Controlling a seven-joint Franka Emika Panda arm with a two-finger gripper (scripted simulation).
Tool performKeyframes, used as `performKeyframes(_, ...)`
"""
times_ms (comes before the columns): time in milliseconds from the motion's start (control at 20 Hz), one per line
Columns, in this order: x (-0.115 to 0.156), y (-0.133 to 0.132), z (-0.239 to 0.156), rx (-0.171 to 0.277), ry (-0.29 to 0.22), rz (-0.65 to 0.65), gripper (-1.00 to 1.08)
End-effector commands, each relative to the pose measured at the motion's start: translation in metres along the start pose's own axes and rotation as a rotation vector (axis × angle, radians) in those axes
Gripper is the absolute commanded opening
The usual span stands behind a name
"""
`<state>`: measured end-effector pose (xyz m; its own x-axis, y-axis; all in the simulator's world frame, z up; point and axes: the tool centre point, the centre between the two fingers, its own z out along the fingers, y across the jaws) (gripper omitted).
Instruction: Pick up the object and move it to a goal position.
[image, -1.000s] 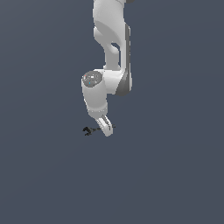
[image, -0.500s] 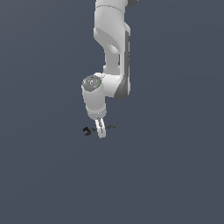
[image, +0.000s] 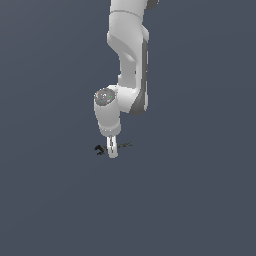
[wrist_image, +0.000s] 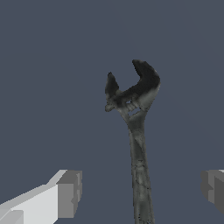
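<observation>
A plain dark grey-blue tabletop (image: 200, 200) fills both views; flat, even in tone, unmarked; nothing else stands on it.

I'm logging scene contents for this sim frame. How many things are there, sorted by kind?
Dark grey-black forked wrench: 1
White robot arm with its two-fingered tool: 1
Total: 2

All around is one flat, dark grey-blue floor (image: 200, 200). It looks plain and smooth. The light is soft and even.
</observation>
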<state>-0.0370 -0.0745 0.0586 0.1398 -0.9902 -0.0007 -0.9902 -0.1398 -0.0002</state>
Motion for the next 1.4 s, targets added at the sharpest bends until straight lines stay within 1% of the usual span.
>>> performKeyframes(0, 0.0, 0.001, 0.001, 0.0, 0.001, 0.013, 1.0)
performKeyframes(300, 0.0, 0.001, 0.006, 0.0, 0.0, 0.009, 1.0)
performKeyframes(750, 0.0, 0.002, 0.044, 0.0, 0.0, 0.013, 1.0)
performKeyframes(1000, 0.0, 0.001, 0.051, 0.0, 0.0, 0.014, 1.0)
performKeyframes(1050, 0.0, 0.001, 0.051, 0.0, 0.0, 0.014, -1.0)
performKeyframes(1350, 0.0, 0.001, 0.051, 0.0, 0.0, 0.014, -1.0)
